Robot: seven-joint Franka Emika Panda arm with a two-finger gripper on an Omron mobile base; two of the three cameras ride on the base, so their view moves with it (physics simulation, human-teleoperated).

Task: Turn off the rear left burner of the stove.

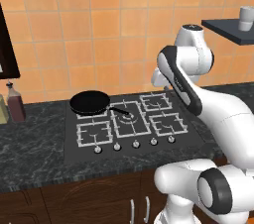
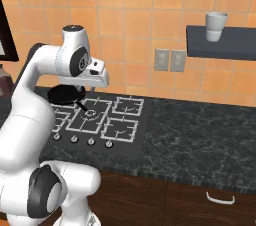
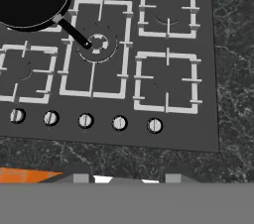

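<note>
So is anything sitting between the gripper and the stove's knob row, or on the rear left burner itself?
A black frying pan sits on the rear left burner, its handle reaching toward the middle grate. The five knobs along the stove front are uncovered, with nothing visible between them and the hand above.

Stove (image 3: pixel 208 119) matte dark grey; knobs (image 3: pixel 85 120) silver metal; counter (image 1: pixel 30 148) dark marbled stone.

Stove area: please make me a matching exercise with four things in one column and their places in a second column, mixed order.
Things:
1. frying pan
2. white cup
3. dark bottle
4. silver knobs

Places:
A. on the wall shelf
B. in a row along the front of the stove
C. on the rear left burner
D. on the counter, left of the stove

Pairs: 1-C, 2-A, 3-D, 4-B
</note>
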